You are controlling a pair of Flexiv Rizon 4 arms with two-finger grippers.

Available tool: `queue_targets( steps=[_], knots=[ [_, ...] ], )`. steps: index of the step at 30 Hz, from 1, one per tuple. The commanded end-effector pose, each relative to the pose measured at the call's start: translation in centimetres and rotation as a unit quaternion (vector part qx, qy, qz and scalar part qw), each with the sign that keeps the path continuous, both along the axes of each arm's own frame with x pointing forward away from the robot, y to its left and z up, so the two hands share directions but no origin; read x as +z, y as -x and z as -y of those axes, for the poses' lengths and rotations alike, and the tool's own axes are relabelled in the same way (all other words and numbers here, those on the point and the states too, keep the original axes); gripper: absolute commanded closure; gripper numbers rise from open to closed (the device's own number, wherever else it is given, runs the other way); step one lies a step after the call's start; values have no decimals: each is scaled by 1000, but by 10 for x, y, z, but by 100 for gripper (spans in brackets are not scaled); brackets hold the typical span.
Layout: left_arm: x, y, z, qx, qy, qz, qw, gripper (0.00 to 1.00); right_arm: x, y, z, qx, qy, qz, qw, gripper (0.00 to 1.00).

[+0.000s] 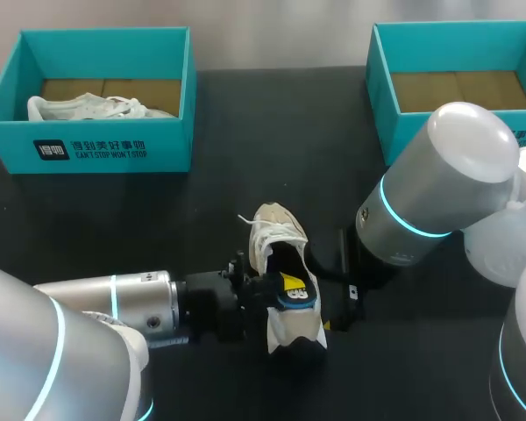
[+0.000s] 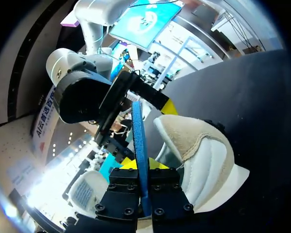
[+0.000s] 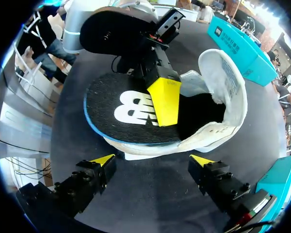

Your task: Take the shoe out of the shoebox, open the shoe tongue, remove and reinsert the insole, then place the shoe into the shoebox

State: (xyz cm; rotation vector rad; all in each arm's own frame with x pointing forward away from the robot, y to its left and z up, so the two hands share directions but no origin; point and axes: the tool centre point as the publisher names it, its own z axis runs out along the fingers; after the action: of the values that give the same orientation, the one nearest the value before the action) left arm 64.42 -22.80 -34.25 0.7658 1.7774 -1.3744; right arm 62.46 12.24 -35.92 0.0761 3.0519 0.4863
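Note:
A white shoe (image 1: 276, 241) lies on the black table, its heel towards me. Its black insole (image 3: 121, 111), blue-edged with a white logo, sticks up out of the heel opening. My left gripper (image 2: 141, 167) is shut on the insole, one yellow fingertip (image 3: 165, 99) flat on its top face and the blue edge (image 2: 138, 141) squeezed between the tips. In the head view the left gripper (image 1: 285, 288) is at the shoe's heel. My right gripper (image 3: 153, 160) stands open just beside the shoe (image 3: 223, 97), touching nothing; in the head view the right gripper (image 1: 344, 303) is mostly hidden under its arm.
A teal shoebox (image 1: 96, 149) at the back left holds another white shoe (image 1: 96, 107). A second teal shoebox (image 1: 394, 96) stands at the back right with only its cardboard floor showing. My right arm's big joint hangs over the table's right side.

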Motion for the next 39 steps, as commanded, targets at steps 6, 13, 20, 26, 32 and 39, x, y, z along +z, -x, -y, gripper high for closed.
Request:
queue_targets(
  steps=[6,13,20,26,32,39],
  knots=[
    [-12,-19,13,17,-9,3,1000,100,0,1,-1,-1,1,1,1000,0],
    [-2,-3,5,13,-15,-2,1000,53,0,1,-1,-1,1,1,1000,0],
    [17,8,0,9,-7,8,1000,42,0,1,-1,-1,1,1,1000,0],
    [25,11,1,10,0,7,1000,59,0,1,-1,-1,1,1,1000,0],
    [26,14,-1,13,3,3,1000,100,0,1,-1,-1,1,1,1000,0],
    [13,7,5,9,-12,14,1000,100,0,1,-1,-1,1,1,1000,0]
  ],
)
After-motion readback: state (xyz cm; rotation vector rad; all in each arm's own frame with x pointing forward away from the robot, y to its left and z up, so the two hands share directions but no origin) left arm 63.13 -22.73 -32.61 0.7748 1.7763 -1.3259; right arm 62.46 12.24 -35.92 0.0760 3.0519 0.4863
